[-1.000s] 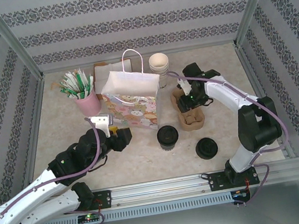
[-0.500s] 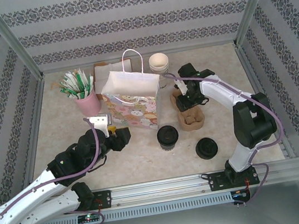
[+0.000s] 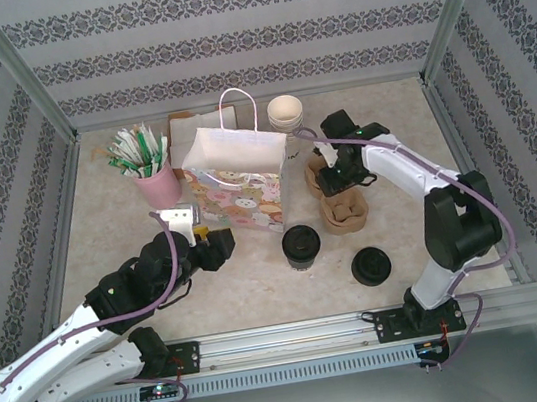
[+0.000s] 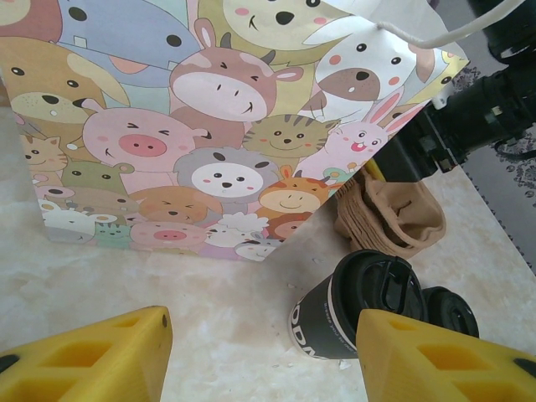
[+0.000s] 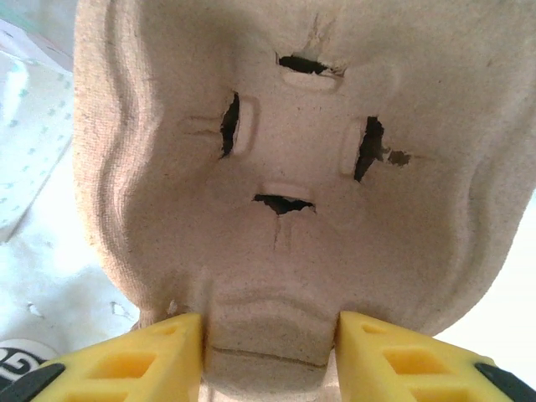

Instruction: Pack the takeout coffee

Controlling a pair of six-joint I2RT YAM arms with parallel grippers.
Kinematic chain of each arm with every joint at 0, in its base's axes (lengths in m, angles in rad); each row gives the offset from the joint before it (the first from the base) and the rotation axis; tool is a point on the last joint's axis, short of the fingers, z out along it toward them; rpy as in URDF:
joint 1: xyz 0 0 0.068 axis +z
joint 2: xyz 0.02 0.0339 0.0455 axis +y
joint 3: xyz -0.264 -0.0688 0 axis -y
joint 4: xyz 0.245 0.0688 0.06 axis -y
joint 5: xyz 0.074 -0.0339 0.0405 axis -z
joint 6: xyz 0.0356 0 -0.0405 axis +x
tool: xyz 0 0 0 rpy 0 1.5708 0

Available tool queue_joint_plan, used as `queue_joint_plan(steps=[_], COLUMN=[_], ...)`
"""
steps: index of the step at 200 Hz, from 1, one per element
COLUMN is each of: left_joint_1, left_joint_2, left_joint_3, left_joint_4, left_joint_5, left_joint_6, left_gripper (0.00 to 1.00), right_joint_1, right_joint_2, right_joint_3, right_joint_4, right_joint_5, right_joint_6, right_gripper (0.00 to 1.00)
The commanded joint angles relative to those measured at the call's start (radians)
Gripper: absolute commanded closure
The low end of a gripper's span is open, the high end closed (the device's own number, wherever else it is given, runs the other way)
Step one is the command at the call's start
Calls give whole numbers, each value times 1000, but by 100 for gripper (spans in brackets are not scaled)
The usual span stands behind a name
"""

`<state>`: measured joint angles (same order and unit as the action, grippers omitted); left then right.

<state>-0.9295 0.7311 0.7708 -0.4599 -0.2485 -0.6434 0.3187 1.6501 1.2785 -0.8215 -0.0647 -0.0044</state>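
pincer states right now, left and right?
Left pincer: open, holding nothing.
Right pincer: closed on the pulp cup carrier.

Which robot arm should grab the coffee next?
Left, probably: the left end effector is open and empty, facing the takeout coffee. The right end effector is clamped on the cup carrier.

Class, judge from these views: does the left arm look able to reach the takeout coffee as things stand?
Probably yes. The left gripper is open and faces the takeout coffee across bare table; the gift bag stands off to the side.
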Motion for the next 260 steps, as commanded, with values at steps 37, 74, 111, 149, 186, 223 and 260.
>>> queue_joint_plan(steps=[37,74,111,149,186,223,260], left_joint_1=[-3,-3,-3,-2,80,370,526], left_joint_2=[2,-7,19,59,154,197,228], left_joint_3=[89,153,286,444,580,599,597], left_joint_4=[-112,-167,-302,-340,-342,-291,-247], left_joint_5=[-66,-101,-174,-167,-96,253,443], left_joint_6=[57,142,209,292,327,206,128], left_gripper=[39,39,37,34,31,31,31], right_joint_1=[-6,-4,29,132,250,297,319], right_joint_2=[-127,-274,-461,-560,-470,-324,-194], right_joint_3=[42,29,3,71,280,449,518], right_joint_4=[-20,41,166,253,237,274,375], right_joint_5=[-29,-27,-33,-21,-58,-105,-175], right_joint_6=[25,19,-63,-203,-259,-311,-343], right_gripper=[59,62,63,64,64,69,69])
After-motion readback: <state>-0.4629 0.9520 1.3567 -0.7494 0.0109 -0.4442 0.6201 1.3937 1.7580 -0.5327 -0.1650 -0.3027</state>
